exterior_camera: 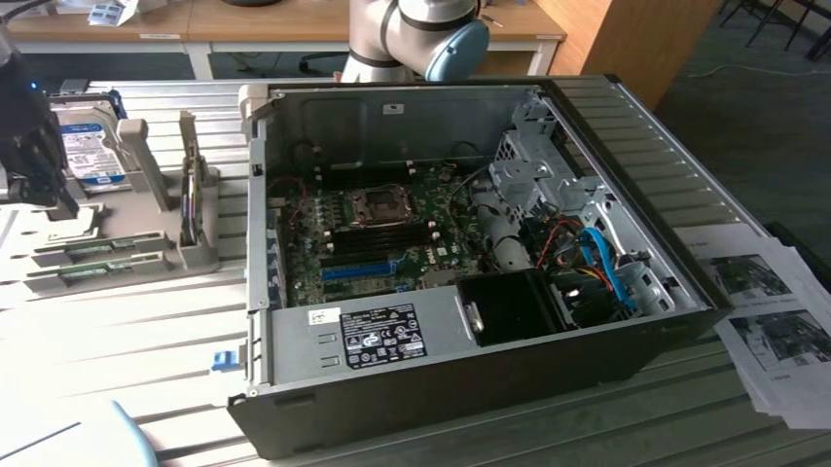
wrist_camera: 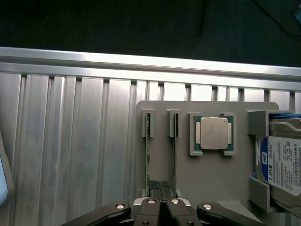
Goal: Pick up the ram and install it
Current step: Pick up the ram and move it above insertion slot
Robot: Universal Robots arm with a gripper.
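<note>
Hovering gripper (wrist_camera: 160,189), fingers pressed together, holding nothing, over gray holder (wrist_camera: 207,179); ram (wrist_camera: 147,150) on edge in its slot, second stick (wrist_camera: 175,150) beside, processor (wrist_camera: 214,133) and hard drive (wrist_camera: 282,165) alongside

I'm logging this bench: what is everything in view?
Open metal computer case: one, black, table centre.
Flat motherboard: one, green, inside case.
Moulded plastic holder: one, grey, beside case.
Thin circuit-board RAM sticks: two, green, in holder slots.
Square metal processor chip: one, silver, holder pocket.
Boxy hard drive: one, silver, in holder.
Printed paper sheets: several, white, exterior view's right.
Ribbed aluminium table: one, silver, beneath everything.
Robot arm: one, grey, behind case.
Gripper: one, black, shut, above holder.
</note>
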